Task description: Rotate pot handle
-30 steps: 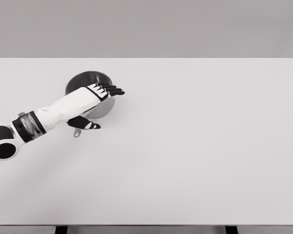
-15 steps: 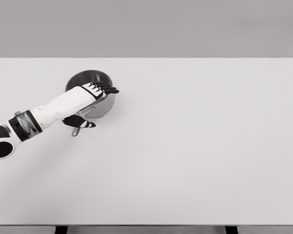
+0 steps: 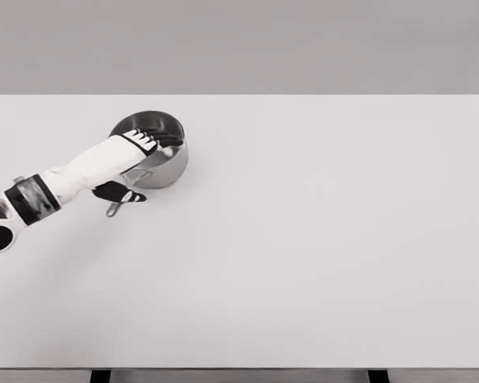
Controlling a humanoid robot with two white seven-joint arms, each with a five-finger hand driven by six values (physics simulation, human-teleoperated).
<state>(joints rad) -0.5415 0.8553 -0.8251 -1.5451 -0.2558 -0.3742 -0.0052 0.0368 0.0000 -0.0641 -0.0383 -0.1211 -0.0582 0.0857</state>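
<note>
So the pot [image 3: 164, 159] sits in the far left part of the white table [image 3: 319, 239], a shiny metal one with a dark inside. Its handle [image 3: 118, 204] pokes out toward the near left, and you can just see the small end of it past the thumb.

The left hand [image 3: 144, 155] is lying across the top of the pot, arm coming in from the lower left. The 4 black fingers [image 3: 166, 138] are stretched out pretty straight and side by side over the open mouth, reaching toward the far rim. The thumb [image 3: 120, 192] hangs lower, down by the handle where it leaves the pot wall. Honestly I can't tell whether it's actually pinching the handle or only resting beside it; the arm covers that spot.

Only 1 arm shows here.
</note>
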